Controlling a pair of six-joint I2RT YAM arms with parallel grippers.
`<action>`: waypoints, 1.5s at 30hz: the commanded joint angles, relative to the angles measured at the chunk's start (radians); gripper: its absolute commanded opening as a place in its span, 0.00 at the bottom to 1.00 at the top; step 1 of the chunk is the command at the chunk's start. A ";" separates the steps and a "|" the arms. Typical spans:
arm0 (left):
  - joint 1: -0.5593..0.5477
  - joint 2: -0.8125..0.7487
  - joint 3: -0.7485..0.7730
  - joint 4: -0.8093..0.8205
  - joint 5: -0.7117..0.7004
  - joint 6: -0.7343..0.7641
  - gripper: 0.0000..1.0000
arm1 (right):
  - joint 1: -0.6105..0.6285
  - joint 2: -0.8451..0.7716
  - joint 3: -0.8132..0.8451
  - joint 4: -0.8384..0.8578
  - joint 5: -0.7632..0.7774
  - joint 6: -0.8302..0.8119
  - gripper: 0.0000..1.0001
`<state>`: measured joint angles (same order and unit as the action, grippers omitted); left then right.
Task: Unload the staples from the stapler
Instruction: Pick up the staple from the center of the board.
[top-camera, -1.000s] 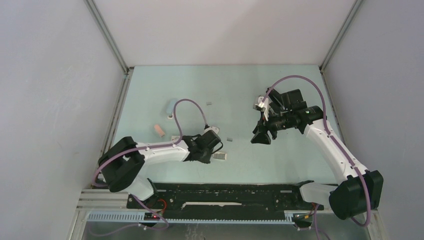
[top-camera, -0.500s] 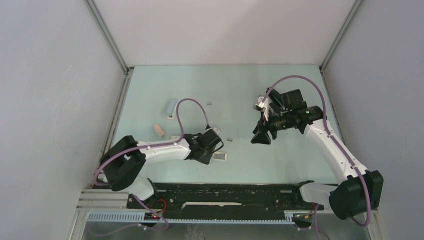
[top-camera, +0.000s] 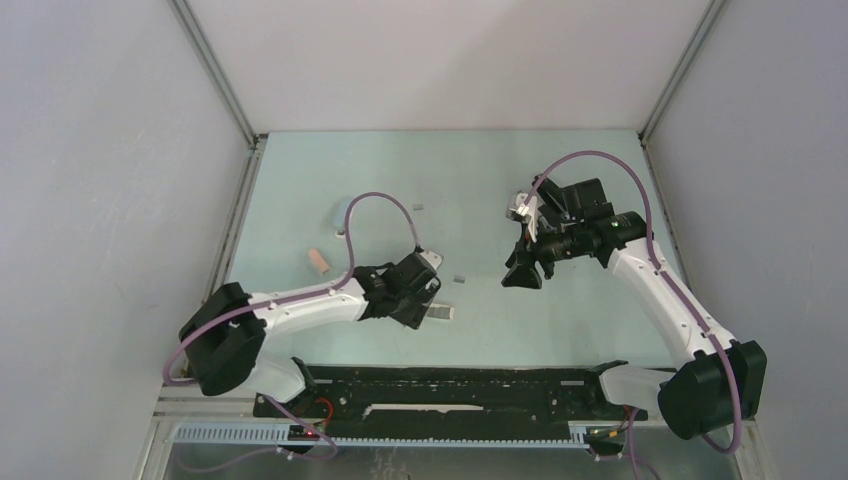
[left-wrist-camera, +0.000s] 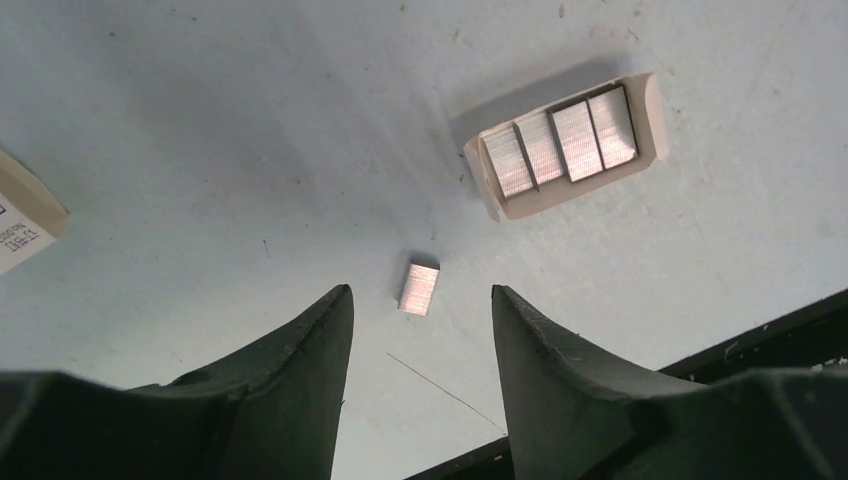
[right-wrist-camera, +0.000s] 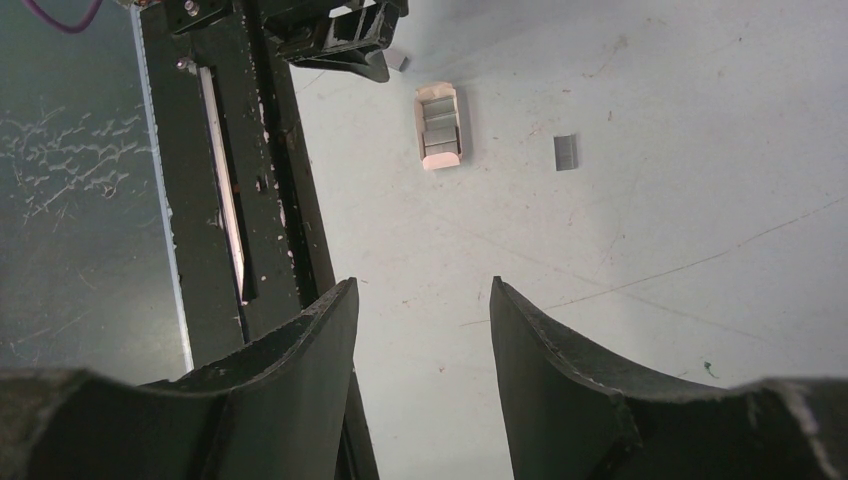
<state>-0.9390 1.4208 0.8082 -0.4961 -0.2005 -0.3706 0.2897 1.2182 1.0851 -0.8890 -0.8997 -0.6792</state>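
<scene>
A short silvery strip of staples (left-wrist-camera: 420, 288) lies flat on the table, just ahead of my left gripper's open fingers and touching neither. My left gripper (left-wrist-camera: 418, 297) (top-camera: 420, 297) is low over the table near the front. A small cream tray (left-wrist-camera: 565, 145) (top-camera: 437, 313) (right-wrist-camera: 438, 125) beside it holds several staple strips. Another loose strip (top-camera: 460, 279) (right-wrist-camera: 565, 152) lies to the right. The pale blue stapler (top-camera: 341, 212) lies at the back left, partly behind the left arm's cable. My right gripper (right-wrist-camera: 422, 288) (top-camera: 522, 272) hangs open and empty above the table's middle.
A small pink block (top-camera: 318, 261) lies at the left. A white labelled box (left-wrist-camera: 20, 215) sits by the left wrist. One more grey bit (top-camera: 418, 207) lies farther back. The black rail (top-camera: 450, 390) runs along the near edge, close behind the left gripper.
The left arm's elbow has swung to the left, while its gripper has stayed by the tray. The right arm has not moved.
</scene>
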 joint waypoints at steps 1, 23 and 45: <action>0.021 -0.011 -0.003 0.005 0.065 0.088 0.59 | 0.000 -0.023 -0.004 0.000 -0.021 -0.016 0.60; 0.055 0.132 0.058 -0.012 0.154 0.244 0.44 | 0.000 -0.023 -0.004 -0.004 -0.024 -0.019 0.60; 0.054 0.159 0.077 -0.044 0.143 0.229 0.24 | -0.002 -0.031 -0.005 -0.007 -0.030 -0.023 0.60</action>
<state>-0.8886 1.5806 0.8646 -0.5186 -0.0563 -0.1474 0.2893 1.2171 1.0851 -0.8932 -0.9062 -0.6903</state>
